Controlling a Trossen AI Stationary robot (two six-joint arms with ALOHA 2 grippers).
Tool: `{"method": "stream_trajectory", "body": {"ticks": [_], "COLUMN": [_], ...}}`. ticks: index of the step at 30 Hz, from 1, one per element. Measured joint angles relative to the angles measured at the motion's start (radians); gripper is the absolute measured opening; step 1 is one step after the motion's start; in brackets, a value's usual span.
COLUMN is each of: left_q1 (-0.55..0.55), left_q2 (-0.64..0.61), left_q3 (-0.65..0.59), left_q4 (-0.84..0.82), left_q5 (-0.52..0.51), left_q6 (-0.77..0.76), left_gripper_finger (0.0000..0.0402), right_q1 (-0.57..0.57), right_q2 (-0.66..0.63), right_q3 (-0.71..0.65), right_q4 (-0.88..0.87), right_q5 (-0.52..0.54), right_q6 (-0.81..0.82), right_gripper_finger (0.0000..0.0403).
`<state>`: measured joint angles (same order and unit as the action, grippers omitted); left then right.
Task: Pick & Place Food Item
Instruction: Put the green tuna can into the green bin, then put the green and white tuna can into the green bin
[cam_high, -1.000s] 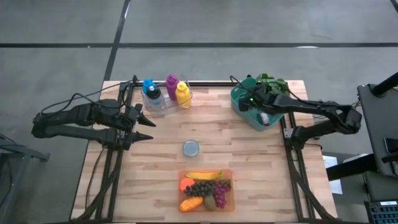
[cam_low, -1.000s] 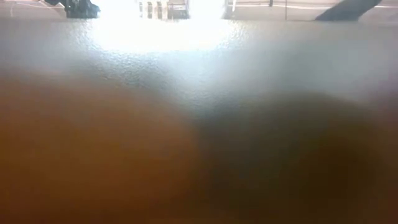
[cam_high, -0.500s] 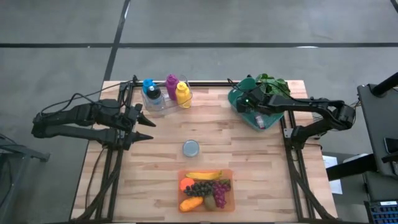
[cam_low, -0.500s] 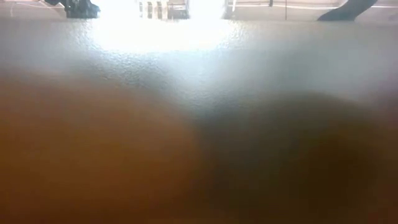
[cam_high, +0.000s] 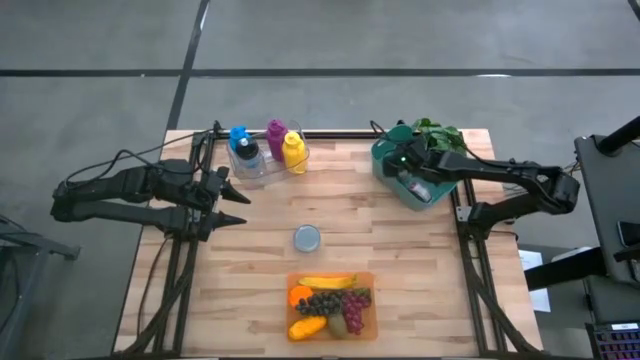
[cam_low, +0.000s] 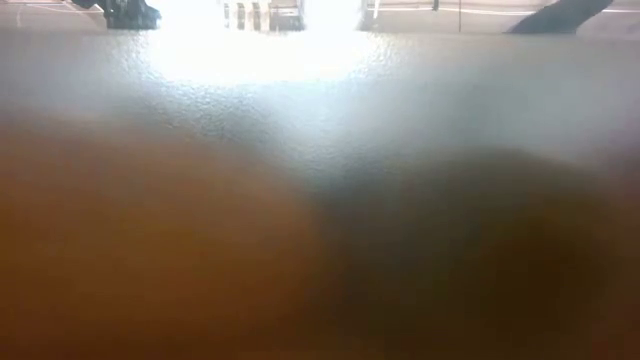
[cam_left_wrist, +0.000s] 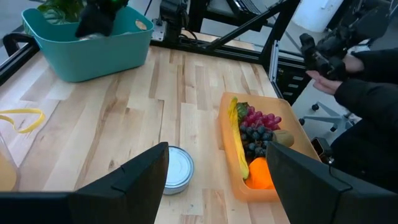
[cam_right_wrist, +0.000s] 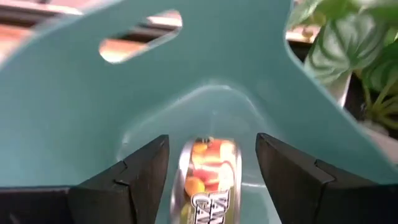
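Note:
A printed food can (cam_right_wrist: 208, 174) lies on the floor of the teal bin (cam_high: 442, 200) at the table's far right; in the high view the can (cam_high: 420, 188) shows inside the bin. My right gripper (cam_right_wrist: 211, 140) reaches down into the bin (cam_right_wrist: 205, 56), open, with one finger on each side of the can and a gap on both sides. In the high view the right gripper (cam_high: 405, 160) sits over the bin's left part. My left gripper (cam_high: 238, 208) waits open over the table's left side. The low view is blocked by a blurred orange and dark mass.
A silver can (cam_high: 308, 238) stands mid-table, also seen as the silver can (cam_left_wrist: 174, 169). An orange tray (cam_high: 370, 278) of fruit sits near the near edge. Coloured bottles (cam_high: 268, 148) stand at the far edge, a plant (cam_high: 440, 132) behind the bin. A person (cam_left_wrist: 367, 68) stands at the table's near side.
My right gripper shifted a little toward the table's left and near side inside the teal bin, then came back toward the far side. The bin moved slightly left with it and returned.

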<state>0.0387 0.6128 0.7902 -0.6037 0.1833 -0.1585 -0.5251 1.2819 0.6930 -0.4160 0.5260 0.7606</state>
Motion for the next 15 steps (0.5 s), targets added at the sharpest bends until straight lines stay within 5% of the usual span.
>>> {"method": "stream_trajectory", "body": {"ticks": [8, 15], "left_q1": [0.000, 0.000], "left_q2": [0.000, 0.000], "left_q3": [0.000, 0.000], "left_q4": [0.000, 0.000], "left_q5": [0.000, 0.000], "left_q6": [0.000, 0.000], "left_gripper_finger": [0.0275, 0.0275], "right_q1": [0.001, 0.017], "right_q2": [-0.186, -0.370], "right_q3": [0.000, 0.000], "right_q4": [0.002, 0.057], "right_q5": [0.022, -0.105], "right_q6": [-0.029, -0.117], "right_gripper_finger": [0.0239, 0.0240]}}
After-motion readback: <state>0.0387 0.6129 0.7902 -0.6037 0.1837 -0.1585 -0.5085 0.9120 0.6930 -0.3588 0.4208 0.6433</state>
